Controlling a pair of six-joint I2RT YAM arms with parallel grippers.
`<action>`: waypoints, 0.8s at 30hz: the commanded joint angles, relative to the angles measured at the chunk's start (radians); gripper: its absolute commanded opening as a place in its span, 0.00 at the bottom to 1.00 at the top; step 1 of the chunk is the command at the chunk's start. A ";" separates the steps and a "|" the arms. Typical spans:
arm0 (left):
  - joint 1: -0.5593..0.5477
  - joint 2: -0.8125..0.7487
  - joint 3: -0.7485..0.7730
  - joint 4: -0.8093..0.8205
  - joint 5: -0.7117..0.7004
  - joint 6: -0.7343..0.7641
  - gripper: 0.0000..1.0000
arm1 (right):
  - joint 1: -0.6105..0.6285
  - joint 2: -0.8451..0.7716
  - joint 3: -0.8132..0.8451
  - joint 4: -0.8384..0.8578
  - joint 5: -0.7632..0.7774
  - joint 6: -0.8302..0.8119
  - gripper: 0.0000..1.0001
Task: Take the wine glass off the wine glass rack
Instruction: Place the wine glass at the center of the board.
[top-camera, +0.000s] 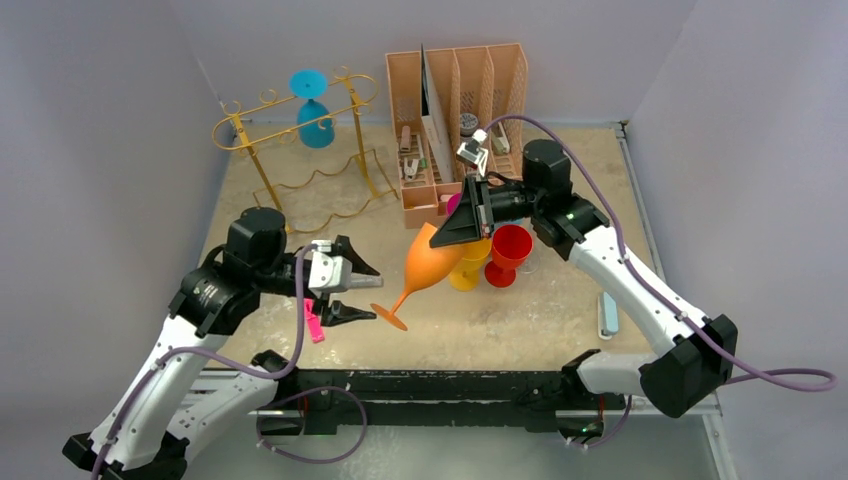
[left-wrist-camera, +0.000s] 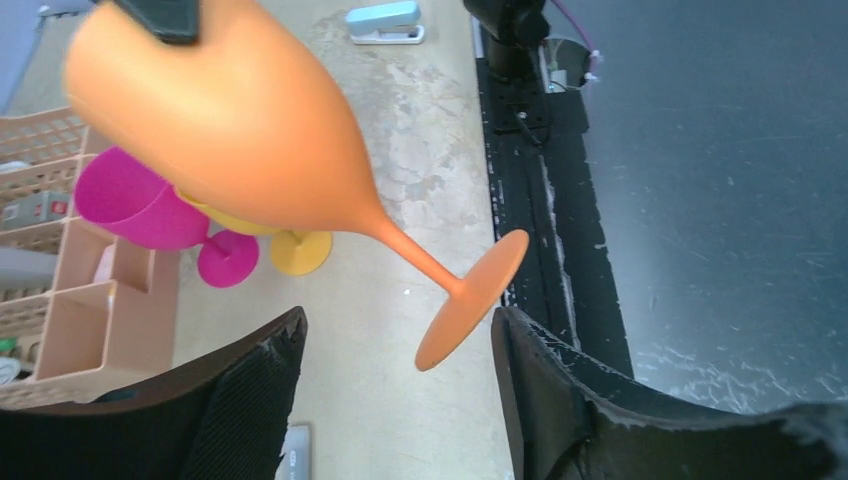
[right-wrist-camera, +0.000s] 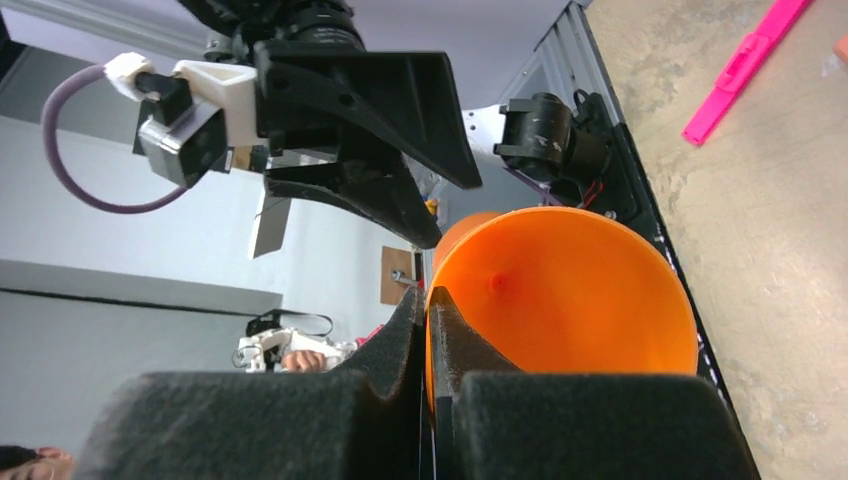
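Desk (top-camera: 560, 325) was speckled beige, walls (top-camera: 100, 110) grey.
Right pincer (top-camera: 452, 238) gripped the tilted orange glass (top-camera: 432, 265); left pincer (top-camera: 362, 292) gaped near its foot. Blue glass (top-camera: 314, 125) hung on the gold rack (top-camera: 243, 140); peach organiser (top-camera: 400, 90) held small bits.

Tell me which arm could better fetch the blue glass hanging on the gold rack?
Left: the left fingers are open and empty, on the side of the thin gold wire rack holding the turquoise wine glass. The right fingers are pinching the orange wine glass by its rim.
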 joint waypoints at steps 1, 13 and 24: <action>0.001 -0.030 -0.008 0.075 -0.113 -0.068 0.69 | 0.019 -0.035 0.064 -0.191 0.069 -0.184 0.00; 0.000 -0.045 -0.035 0.202 -0.443 -0.224 0.75 | 0.104 -0.092 0.105 -0.540 0.451 -0.555 0.00; 0.000 -0.067 -0.039 0.274 -0.570 -0.317 0.81 | 0.349 -0.049 0.083 -0.551 0.989 -0.843 0.00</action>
